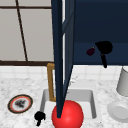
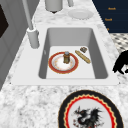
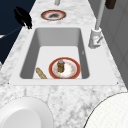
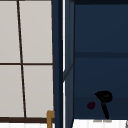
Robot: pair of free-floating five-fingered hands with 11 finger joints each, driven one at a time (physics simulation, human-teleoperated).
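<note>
My right hand (image 1: 103, 48) (image 4: 103, 97) hovers inside the open dark blue wall cabinet (image 1: 100, 30), just right of a small dark red object (image 1: 90, 51) (image 4: 91, 105) and apart from it. My left hand (image 1: 39, 116) (image 2: 121, 62) (image 3: 23, 16) hangs off the counter's front edge at the sink's left corner, fingers drooping loosely, holding nothing. It is nearest the dragon-patterned plate (image 1: 20, 103) (image 2: 91, 112) (image 3: 53, 15). In the sink (image 2: 100, 62) (image 3: 28, 57) lies a red-rimmed plate (image 2: 58, 67) (image 3: 72, 72) with a brown jar (image 2: 66, 57) (image 3: 60, 65) standing on it.
The cabinet door (image 1: 61, 50) stands open, edge-on over the sink. A breadstick (image 2: 83, 56) (image 3: 41, 73) lies in the basin. The faucet (image 2: 32, 35) (image 3: 96, 37) rises behind it. A white plate (image 1: 119, 111) (image 3: 22, 112) and white canister (image 1: 123, 81) sit on the right counter. A red round shape (image 1: 72, 115) shows low at the front.
</note>
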